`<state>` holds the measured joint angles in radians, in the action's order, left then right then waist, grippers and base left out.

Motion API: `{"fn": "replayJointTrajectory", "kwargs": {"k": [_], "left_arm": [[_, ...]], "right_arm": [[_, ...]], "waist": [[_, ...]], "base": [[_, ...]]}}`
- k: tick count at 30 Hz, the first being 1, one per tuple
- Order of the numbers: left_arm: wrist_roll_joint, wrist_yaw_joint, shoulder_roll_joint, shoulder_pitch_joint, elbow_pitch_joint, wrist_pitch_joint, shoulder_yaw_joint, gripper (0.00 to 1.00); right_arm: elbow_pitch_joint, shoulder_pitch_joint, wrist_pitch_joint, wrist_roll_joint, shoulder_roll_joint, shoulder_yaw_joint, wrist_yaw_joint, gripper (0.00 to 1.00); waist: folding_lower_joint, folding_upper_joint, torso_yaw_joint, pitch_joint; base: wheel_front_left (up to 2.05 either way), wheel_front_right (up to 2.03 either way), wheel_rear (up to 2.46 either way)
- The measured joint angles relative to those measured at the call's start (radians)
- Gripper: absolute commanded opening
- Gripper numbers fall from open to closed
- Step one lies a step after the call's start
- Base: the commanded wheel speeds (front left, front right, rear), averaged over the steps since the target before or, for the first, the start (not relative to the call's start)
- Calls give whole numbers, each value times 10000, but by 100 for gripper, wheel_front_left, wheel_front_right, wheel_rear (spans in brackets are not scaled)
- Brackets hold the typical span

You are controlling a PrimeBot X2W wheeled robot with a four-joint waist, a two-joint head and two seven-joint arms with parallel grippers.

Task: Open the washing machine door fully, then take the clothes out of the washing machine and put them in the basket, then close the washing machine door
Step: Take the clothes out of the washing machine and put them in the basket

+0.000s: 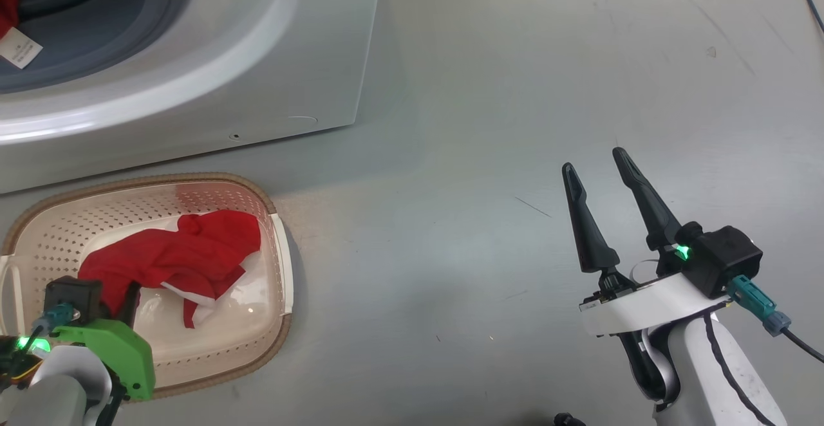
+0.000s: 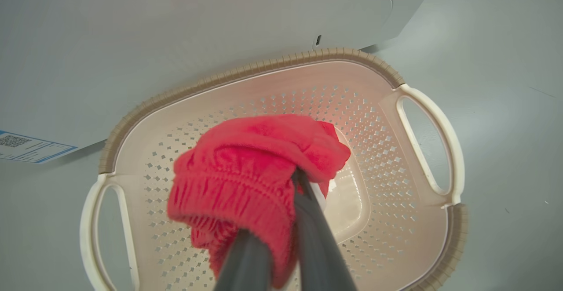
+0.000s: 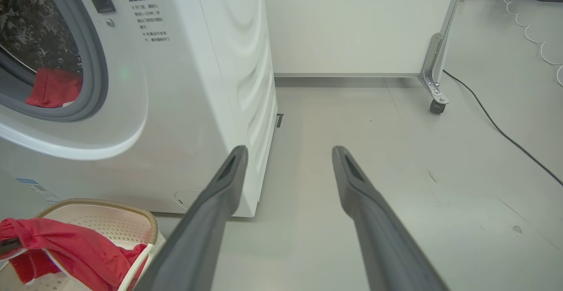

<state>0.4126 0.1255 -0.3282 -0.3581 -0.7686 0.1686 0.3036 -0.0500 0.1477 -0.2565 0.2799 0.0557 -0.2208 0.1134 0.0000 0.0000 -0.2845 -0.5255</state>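
The left gripper [image 2: 286, 212], two long dark fingers, is pinched nearly together on a bright red garment with white trim [image 2: 246, 168]. It holds the garment bunched over the inside of the small cream perforated plastic basket with a brown woven-look rim [image 2: 264, 69]. The basket stands on the grey floor [image 1: 450, 220], just before the big white front-loading washing machine [image 1: 193, 78]. To the right, the right gripper [image 1: 593, 162] hangs over bare floor, fingers spread wide, gripping nothing. Farther back, another red garment [image 3: 53, 89] lies at the drum mouth against the grey rubber ring [image 3: 100, 80].
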Motion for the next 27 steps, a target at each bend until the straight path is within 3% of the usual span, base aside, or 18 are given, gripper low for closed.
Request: {"fn": "replayJointTrajectory", "kwargs": {"k": [2, 3, 5, 6, 7, 27], "left_arm": [[2, 0, 79, -139, -247, 2, 8, 4], [10, 0, 113, -188, -313, 2, 10, 13], [10, 0, 198, -291, -397, 15, 42, 54], [10, 0, 242, -351, -443, 56, 69, 90], [10, 0, 286, -407, -500, 100, 100, 100], [144, 0, 738, -518, -1452, 629, 556, 100]], "right_arm": [[-15, 102, 0, -12, -2, 2, 0, 100], [-17, 121, 0, -13, -4, 2, 0, 100], [-27, 136, 0, -15, -10, 4, 0, 100], [-35, 143, 2, -21, -15, 6, 0, 100], [-46, 151, 2, -38, -19, 10, 0, 100], [-376, 310, 0, -104, -67, 307, 17, 100]], "waist": [[0, 0, 24, -25], [0, 0, 32, -31], [0, 0, 46, -40], [0, 0, 52, -42], [0, 0, 59, -44], [0, 0, 354, 832]], "base": [[0, 0, 0], [0, 0, 0], [0, 0, 0], [0, 0, 0], [0, 0, 0], [0, 0, 0]]}}
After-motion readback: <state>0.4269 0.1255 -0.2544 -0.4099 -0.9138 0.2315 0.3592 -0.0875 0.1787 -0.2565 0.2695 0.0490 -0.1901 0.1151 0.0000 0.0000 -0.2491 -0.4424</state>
